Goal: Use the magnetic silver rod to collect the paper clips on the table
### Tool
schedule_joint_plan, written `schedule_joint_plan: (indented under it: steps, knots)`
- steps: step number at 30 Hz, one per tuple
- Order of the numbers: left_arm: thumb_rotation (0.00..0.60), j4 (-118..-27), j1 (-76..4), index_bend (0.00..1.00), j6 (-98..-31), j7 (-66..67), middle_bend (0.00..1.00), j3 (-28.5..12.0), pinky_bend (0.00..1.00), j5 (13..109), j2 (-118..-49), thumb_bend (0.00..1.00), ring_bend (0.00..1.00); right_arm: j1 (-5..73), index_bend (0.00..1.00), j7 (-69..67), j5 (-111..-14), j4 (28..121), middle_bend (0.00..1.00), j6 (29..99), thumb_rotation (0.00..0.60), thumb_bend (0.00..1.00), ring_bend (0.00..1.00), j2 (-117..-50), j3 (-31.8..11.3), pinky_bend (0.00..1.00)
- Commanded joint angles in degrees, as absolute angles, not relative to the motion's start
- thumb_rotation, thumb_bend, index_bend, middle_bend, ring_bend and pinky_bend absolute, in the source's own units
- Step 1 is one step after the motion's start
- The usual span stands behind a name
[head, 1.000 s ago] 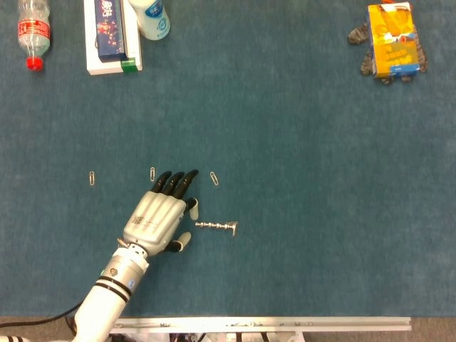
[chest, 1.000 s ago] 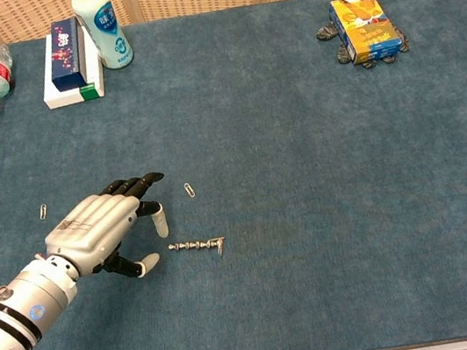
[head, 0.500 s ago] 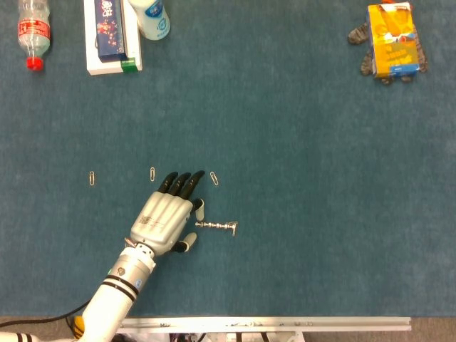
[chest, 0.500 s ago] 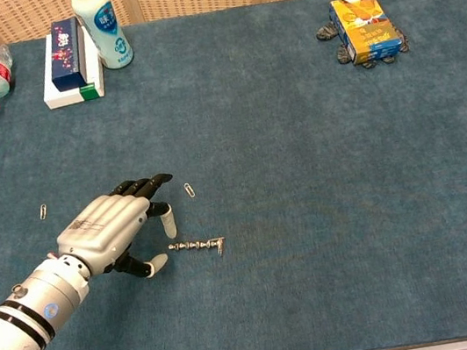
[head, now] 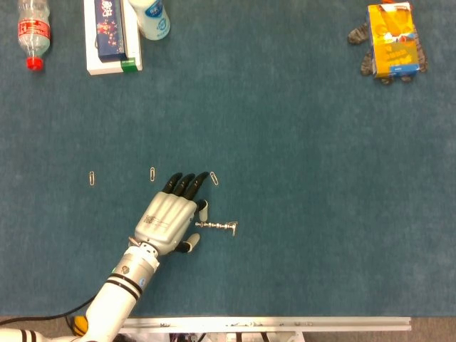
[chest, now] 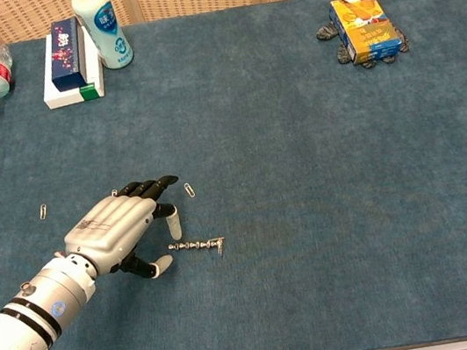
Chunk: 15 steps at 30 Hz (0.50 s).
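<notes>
Three paper clips lie in a loose row on the blue table: one far left, one in the middle just off my fingertips, and one on the right just beyond them. The magnetic silver rod lies flat nearer to me than the row, its left end pointing at my left hand, and I judge that is why I have the hand parked here, palm down with the thumb side toward the rod. The fingers are spread and only slightly curled, holding nothing; in the chest view one pale fingertip sits just beside the rod's near end, though I cannot tell whether it touches. My right hand is out of both views. I keep the hand low and open so I can pinch the rod's end from the side; the rod is thin and flat on the cloth, so it may roll or slide away. The bottles and boxes sit well apart at the far edge and don't concern me.
</notes>
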<state>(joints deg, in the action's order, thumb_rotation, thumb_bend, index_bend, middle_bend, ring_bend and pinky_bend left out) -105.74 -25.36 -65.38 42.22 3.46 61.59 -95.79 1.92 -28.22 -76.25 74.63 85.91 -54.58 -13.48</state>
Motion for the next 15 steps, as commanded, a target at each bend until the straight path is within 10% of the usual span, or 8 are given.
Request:
schedule_joint_plan:
  steps: [1, 15]
  knots:
    - [0.6, -105.5, -25.6, 0.43, -65.3, 42.3, 0.02, 3.4, 0.0, 61.3, -96.1, 0.29, 0.0, 1.9, 0.24, -28.4, -76.2, 74.5, 0.16, 85.9, 0.6, 0.37, 0.0, -54.6, -13.5, 0.01]
    - [0.6, -104.3, -26.7, 0.44, -65.3, 42.8, 0.02, 2.9, 0.0, 59.9, -97.3, 0.25, 0.0, 1.6, 0.24, -28.9, -76.2, 74.1, 0.16, 86.0, 0.6, 0.37, 0.0, -54.8, -13.5, 0.01]
